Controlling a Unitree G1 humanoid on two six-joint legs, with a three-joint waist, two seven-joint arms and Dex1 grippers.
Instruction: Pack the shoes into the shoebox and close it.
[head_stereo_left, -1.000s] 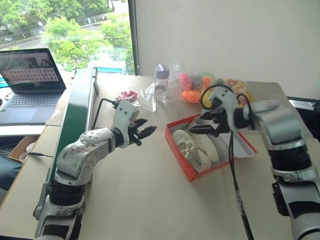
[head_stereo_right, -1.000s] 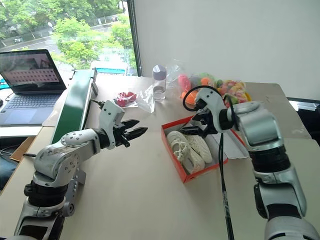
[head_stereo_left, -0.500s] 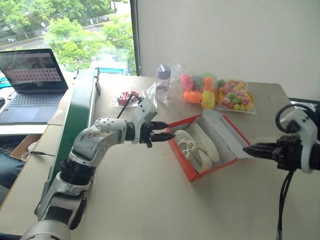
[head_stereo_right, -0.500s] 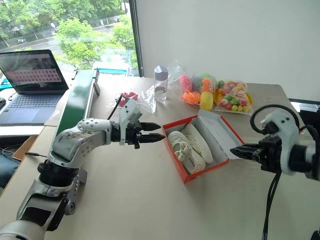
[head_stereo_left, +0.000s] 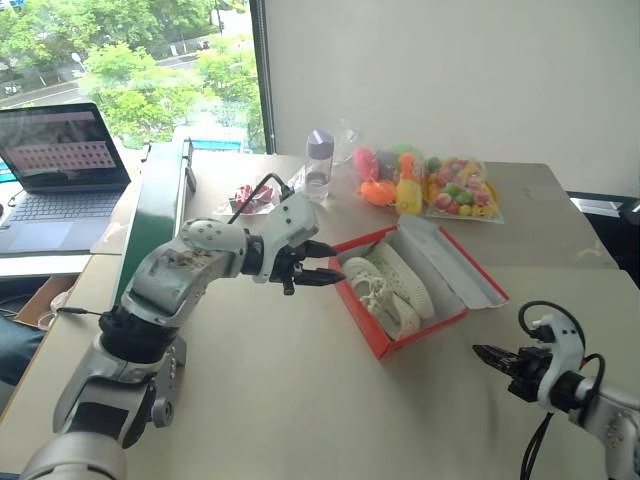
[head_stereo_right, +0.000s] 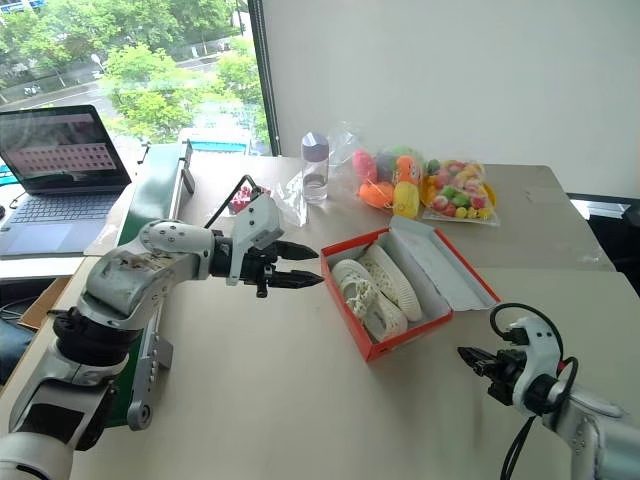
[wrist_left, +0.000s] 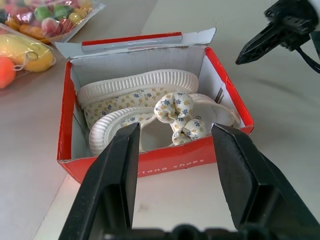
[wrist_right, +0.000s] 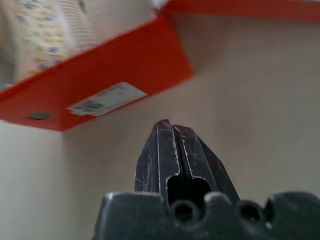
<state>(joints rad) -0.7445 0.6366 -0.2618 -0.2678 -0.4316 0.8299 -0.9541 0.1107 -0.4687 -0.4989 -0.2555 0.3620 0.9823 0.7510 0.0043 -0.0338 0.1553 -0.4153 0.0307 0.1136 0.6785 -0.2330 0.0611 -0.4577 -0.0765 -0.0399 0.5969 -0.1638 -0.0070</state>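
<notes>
With both shoes (head_stereo_left: 389, 290) now in the box (head_stereo_left: 382, 344), the right gripper (head_stereo_left: 488, 355) has withdrawn near-right, fingers together, while the left gripper (head_stereo_left: 320, 264), fingers apart and empty, nears the box's left end, lid (head_stereo_left: 452, 263) unclosed.

Shoebox (head_stereo_left: 384, 339) lid open; shoes (head_stereo_left: 390, 288) fill interior.

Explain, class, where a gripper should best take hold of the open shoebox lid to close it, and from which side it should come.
Probably grip the lid at its free long edge, the one farthest from the shoes, coming from the robot's right. The lid lies folded back flat beside the shoebox, hinged along the box's right long wall, so that outer edge should swing furthest and lift most easily. The shut right gripper is nearest.
</notes>
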